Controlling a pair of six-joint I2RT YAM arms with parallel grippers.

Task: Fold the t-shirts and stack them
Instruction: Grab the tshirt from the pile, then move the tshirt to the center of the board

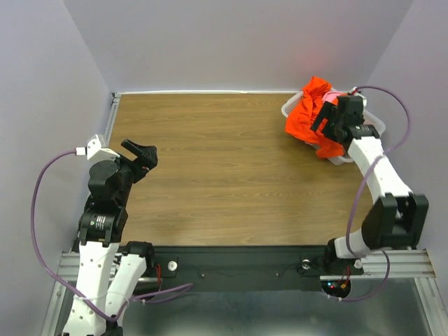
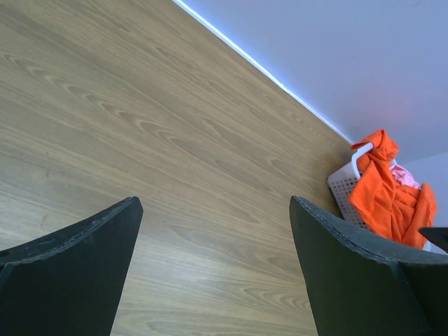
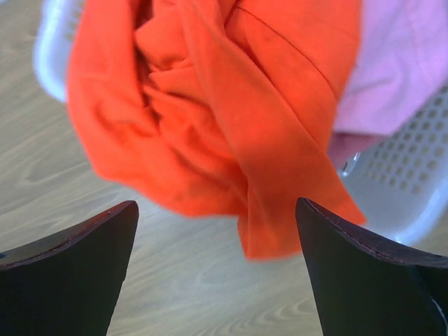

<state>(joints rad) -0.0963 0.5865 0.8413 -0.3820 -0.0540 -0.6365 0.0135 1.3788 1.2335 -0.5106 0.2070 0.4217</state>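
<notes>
The right gripper (image 3: pixel 215 203) has its two dark jaws spread wide with nothing between them. It hovers just above a bright orange t-shirt (image 3: pixel 210 105). The shirt is bunched in deep, loose folds and spills over the rim of a white lattice basket (image 3: pixel 413 182). One flap hangs down toward the wooden table (image 1: pixel 224 168); whether it touches the wood cannot be told. A pink t-shirt (image 3: pixel 399 63) lies inside the basket, right beside the orange one and partly covered by it. The basket sits at the far right corner of the table.

At the near left, the left gripper (image 2: pixel 215 199) also has its jaws wide and empty. It is over bare wood, well apart from the clothes.

Both shirts look light, soft and limp, so they would likely sag and drape rather than keep a shape. A thick ridge of fold high on the orange heap, or its hanging edge, seems the best place to pinch. A deep bite might also catch the pink cloth or drag the light basket.
</notes>
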